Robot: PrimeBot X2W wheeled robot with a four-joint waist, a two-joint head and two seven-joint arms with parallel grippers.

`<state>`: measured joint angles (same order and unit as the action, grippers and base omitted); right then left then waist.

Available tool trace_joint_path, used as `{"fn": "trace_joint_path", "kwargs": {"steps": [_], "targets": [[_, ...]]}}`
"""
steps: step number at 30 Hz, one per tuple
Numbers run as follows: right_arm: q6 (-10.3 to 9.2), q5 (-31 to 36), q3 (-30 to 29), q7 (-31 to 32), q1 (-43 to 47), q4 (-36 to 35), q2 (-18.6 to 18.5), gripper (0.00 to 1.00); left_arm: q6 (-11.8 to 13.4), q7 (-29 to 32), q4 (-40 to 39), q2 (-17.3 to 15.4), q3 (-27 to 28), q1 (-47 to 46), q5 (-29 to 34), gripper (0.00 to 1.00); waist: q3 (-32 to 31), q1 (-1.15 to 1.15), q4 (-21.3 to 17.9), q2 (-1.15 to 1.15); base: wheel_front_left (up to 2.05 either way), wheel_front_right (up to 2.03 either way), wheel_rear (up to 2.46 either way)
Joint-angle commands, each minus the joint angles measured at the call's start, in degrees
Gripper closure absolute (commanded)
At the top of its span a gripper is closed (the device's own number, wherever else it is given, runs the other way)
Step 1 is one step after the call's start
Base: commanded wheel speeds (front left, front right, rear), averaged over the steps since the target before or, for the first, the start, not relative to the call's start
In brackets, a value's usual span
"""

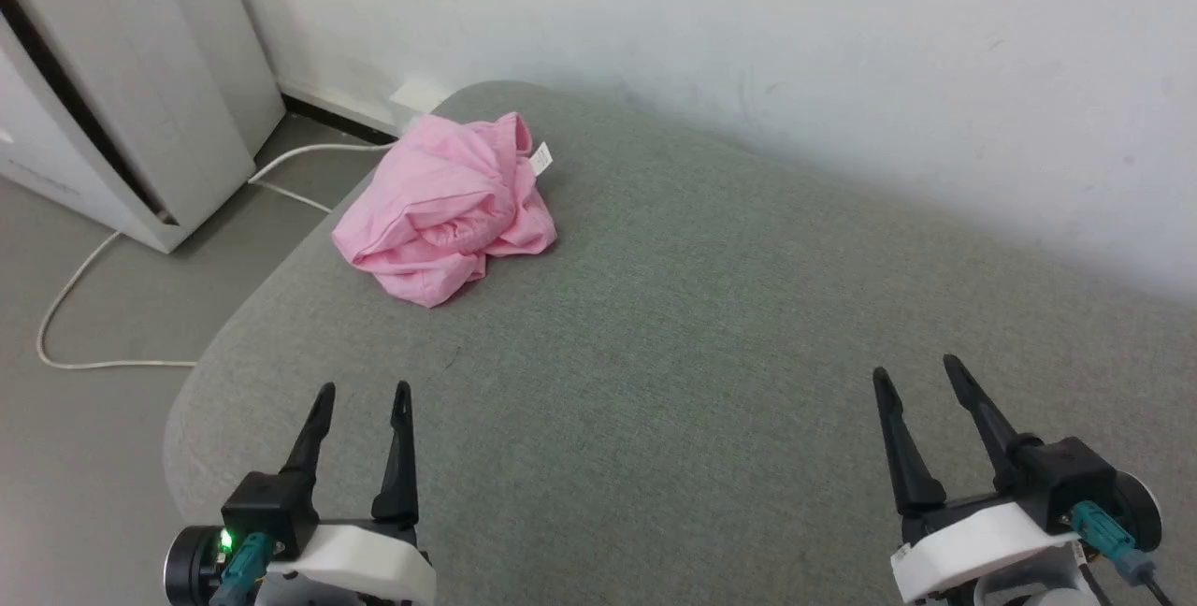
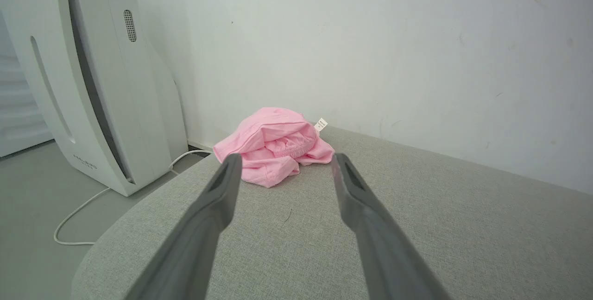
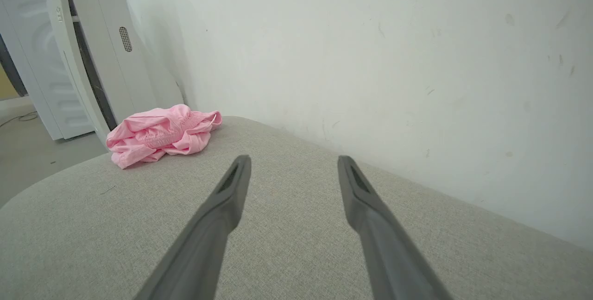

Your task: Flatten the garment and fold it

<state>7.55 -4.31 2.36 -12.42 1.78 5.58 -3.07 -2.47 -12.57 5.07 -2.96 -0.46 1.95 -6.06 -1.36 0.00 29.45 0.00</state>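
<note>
the crumpled light pink shorts of thin soft fabric [image 1: 444, 209] lie bunched in a heap on the grey-green woven fabric cushion [image 1: 701, 325], at about 11 o'clock in the head view, near the cushion's rounded far corner. a small white label tag [image 1: 540, 157] sticks out at the heap's 1 o'clock side. the left gripper with two long dark fingers [image 1: 364, 388] sits at 7 o'clock, released, jaws apart, holding nothing. the right gripper of the same build [image 1: 915, 367] sits at 5 o'clock, likewise spread and empty. both are well apart from the shorts. a tall white plastic appliance [image 1: 122, 101] stands at 10 o'clock, a thin white cable [image 1: 65, 307] trailing beside it.
</note>
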Motion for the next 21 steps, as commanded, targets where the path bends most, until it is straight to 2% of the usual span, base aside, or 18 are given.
{"fn": "trace_joint_path", "kwargs": {"steps": [1,13,21], "targets": [[-0.06,-0.8,-0.1,-0.7,0.0,0.3,0.2,0.00,-0.3,-0.5,0.3,0.1,-0.2,0.4,-0.4,0.00,0.1,0.00,0.4,0.00,0.00,0.00,0.00],[-0.06,-0.8,-0.5,-2.1,0.4,1.1,0.2,0.00,-1.3,-1.9,2.7,0.1,-1.0,0.2,-1.9,0.00,0.9,0.00,3.0,0.00,0.00,0.00,0.00],[-0.06,0.6,-0.5,-2.6,1.0,0.8,0.2,0.00,-2.1,-2.4,5.1,0.1,-0.6,-2.1,-2.7,0.00,3.0,0.00,2.2,0.00,0.00,0.00,0.00]]}}
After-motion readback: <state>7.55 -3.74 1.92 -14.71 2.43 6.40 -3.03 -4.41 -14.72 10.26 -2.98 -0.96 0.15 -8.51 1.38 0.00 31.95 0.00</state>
